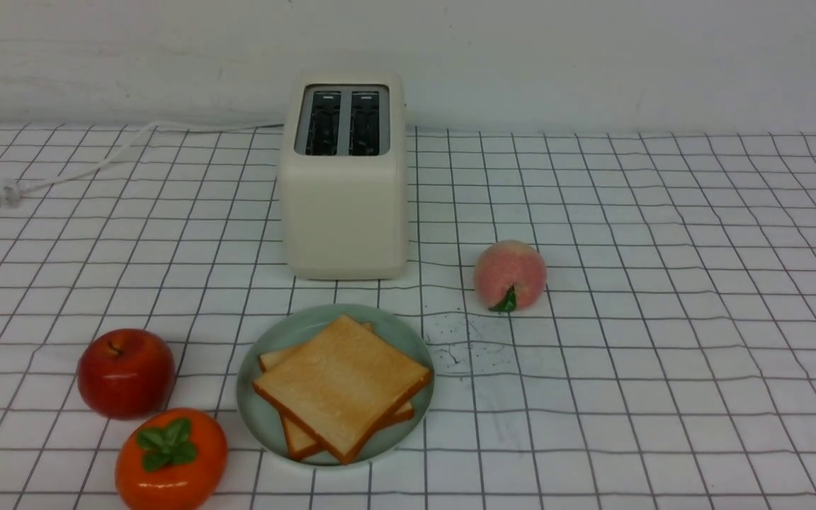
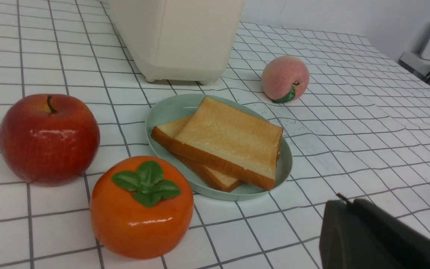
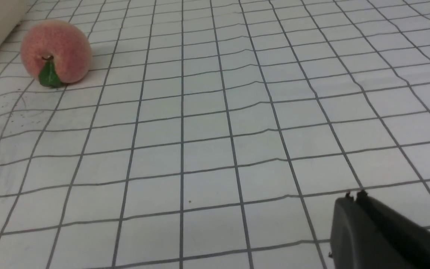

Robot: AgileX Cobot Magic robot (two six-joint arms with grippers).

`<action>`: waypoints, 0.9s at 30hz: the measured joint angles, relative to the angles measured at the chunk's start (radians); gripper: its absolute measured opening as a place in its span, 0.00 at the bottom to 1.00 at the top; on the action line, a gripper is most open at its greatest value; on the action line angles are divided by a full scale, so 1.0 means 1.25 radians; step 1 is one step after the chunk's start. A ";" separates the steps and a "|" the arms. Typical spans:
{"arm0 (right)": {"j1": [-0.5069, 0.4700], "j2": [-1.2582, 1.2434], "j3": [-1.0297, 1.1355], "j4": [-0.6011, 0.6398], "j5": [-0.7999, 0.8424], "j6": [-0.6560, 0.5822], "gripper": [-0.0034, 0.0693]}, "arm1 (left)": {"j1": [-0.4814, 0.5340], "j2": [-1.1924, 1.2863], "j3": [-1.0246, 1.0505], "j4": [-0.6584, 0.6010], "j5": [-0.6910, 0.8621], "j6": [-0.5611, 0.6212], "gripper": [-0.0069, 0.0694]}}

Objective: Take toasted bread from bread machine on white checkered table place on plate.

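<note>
Two slices of toasted bread lie stacked and skewed on the mint-green plate in front of the cream bread machine, whose two slots are dark and empty. The stack, the plate and the machine's lower body show in the left wrist view. My left gripper is shut and empty, well above the white checkered table, apart from the plate. My right gripper is shut and empty over bare cloth. Neither gripper shows in the front view.
A red apple and an orange persimmon sit left of the plate. A pink peach lies right of the bread machine, also in the right wrist view. The machine's white cord and plug trail to the far left.
</note>
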 joint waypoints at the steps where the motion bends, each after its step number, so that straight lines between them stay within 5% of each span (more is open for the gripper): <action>1: 0.000 0.000 0.000 0.000 0.000 0.000 0.03 | 0.000 0.000 0.000 0.000 0.000 0.000 0.10; 18: 0.000 0.000 0.000 0.000 0.000 0.000 0.05 | 0.001 0.000 0.008 0.020 -0.029 -0.001 0.12; 27: 0.000 0.000 0.000 0.000 0.000 0.000 0.05 | 0.144 0.000 0.089 0.322 -0.127 -0.246 0.07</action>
